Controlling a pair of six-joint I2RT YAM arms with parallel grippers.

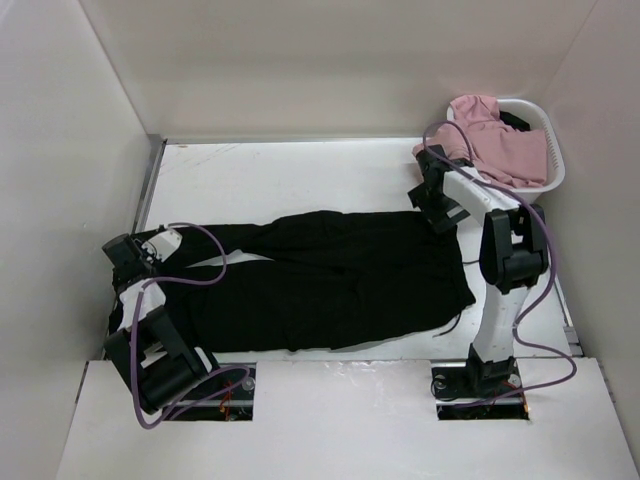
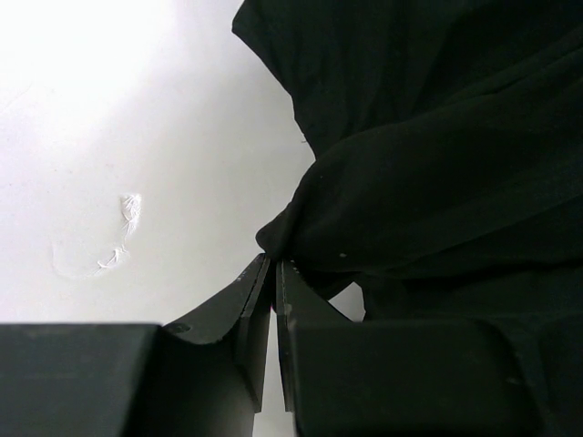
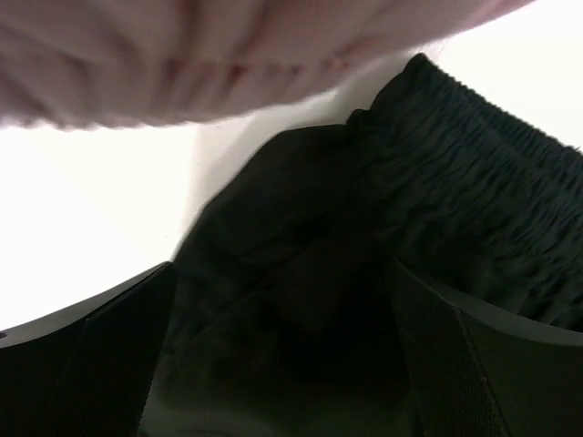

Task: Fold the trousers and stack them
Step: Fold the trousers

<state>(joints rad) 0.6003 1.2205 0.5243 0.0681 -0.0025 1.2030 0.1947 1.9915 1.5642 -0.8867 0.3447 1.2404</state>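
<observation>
Black trousers (image 1: 340, 280) lie flat across the white table, waistband to the right, legs to the left. My left gripper (image 1: 135, 252) is at the leg ends on the far left. In the left wrist view it (image 2: 274, 262) is shut, pinching a fold of the black cloth (image 2: 437, 137) at its tips. My right gripper (image 1: 437, 205) is at the far corner of the waistband. In the right wrist view it (image 3: 282, 266) is open, jaws wide apart, with the gathered elastic waistband (image 3: 474, 173) and dark cloth between and beyond them.
A white basket (image 1: 553, 150) with pink garments (image 1: 490, 135) stands at the back right, close behind the right gripper; the pink cloth (image 3: 182, 55) fills the top of the right wrist view. White walls enclose the table on three sides. Purple cables hang from both arms.
</observation>
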